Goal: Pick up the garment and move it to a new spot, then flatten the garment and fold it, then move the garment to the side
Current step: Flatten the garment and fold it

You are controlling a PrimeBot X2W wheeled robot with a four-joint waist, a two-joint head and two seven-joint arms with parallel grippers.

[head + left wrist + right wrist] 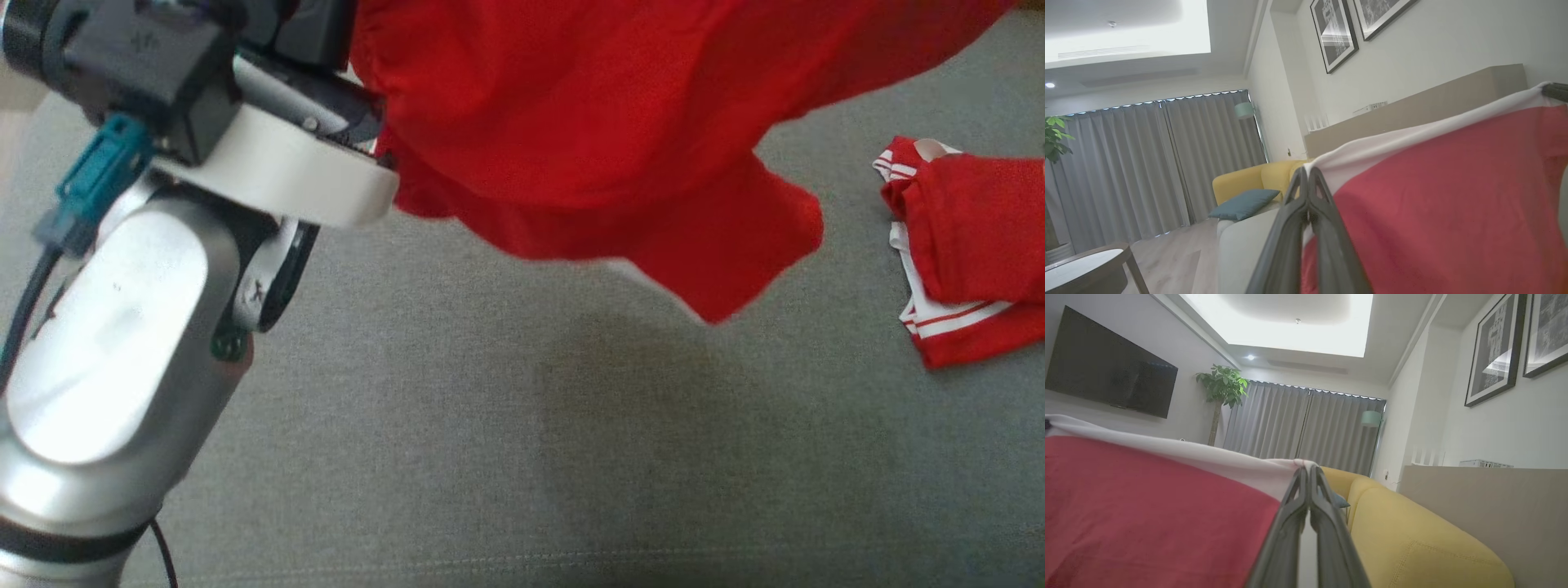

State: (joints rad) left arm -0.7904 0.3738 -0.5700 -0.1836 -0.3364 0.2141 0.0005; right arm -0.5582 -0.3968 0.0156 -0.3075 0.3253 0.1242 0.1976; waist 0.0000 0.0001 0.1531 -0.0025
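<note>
The garment [588,122] is red with a white band and hangs in the air above the grey cushion, spread across the top of the head view. In the left wrist view my left gripper [1307,173] is shut on the white-banded edge of the garment [1437,196], which stretches off to the right. My right gripper [1306,470] is shut on the other corner of the same white edge, with the garment [1147,506] stretching left. The pale left arm [122,327] rises at the left of the head view, its fingers hidden behind the cloth.
A second red garment [971,245] with white stripes lies bunched at the right edge of the grey cushion [490,425]. A yellow sofa [1412,531] with a blue pillow [1245,204], curtains and a small round table [1081,265] stand around.
</note>
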